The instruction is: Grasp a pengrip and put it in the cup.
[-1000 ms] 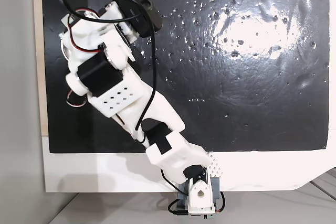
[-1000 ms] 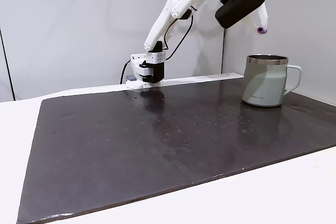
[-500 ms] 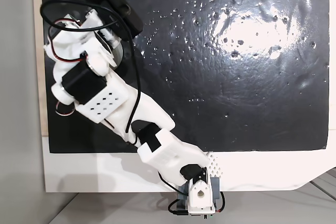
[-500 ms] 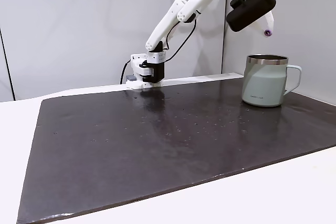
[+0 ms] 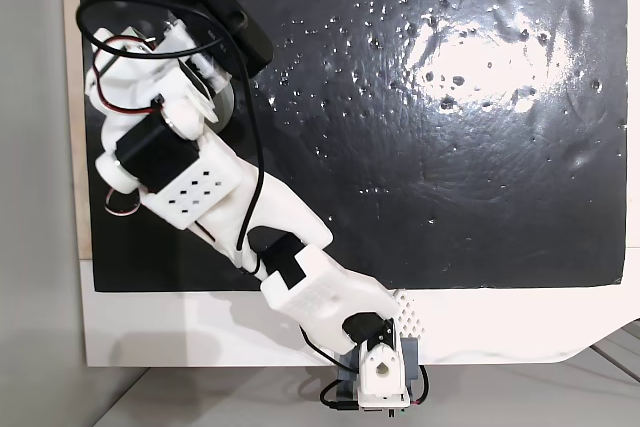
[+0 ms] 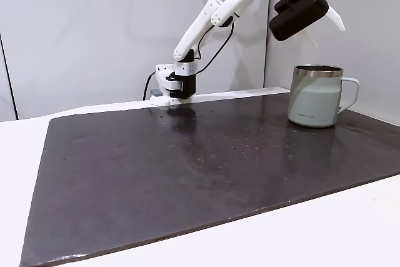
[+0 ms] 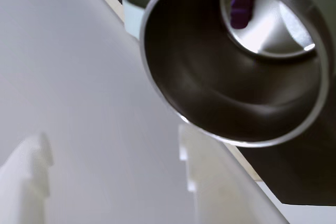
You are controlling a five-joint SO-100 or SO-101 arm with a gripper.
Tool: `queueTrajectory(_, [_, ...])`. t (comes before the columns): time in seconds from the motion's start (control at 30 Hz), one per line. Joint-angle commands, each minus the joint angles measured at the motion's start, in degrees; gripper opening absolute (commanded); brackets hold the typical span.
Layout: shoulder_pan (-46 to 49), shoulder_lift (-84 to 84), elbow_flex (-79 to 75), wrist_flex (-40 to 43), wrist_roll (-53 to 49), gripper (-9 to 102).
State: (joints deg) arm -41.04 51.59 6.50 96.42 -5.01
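The pale grey-green cup (image 6: 315,101) stands at the right of the black mat. My gripper (image 6: 329,37) hangs just above its rim, open, with nothing between its white fingers. In the wrist view I look straight down into the cup's (image 7: 199,82) shiny steel inside. The purple pengrip (image 7: 242,2) lies at the bottom of it, and my two fingers (image 7: 210,182) stand spread at the lower edge of that view. In the fixed view from above, the arm and its black camera housing (image 5: 215,12) cover most of the cup.
The black mat (image 6: 187,167) covers most of the white table, and its shiny surface carries pale glare specks. My arm's base (image 6: 172,85) is clamped at the mat's far edge. A grey wall stands close behind the cup.
The gripper swung over the cup with the pengrip in its fingertips. It has now opened, and the pengrip has dropped into the cup.
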Motion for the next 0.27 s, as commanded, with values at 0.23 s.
queueTrajectory(0.23, [0.3, 4.9, 0.5, 1.0, -0.7, 25])
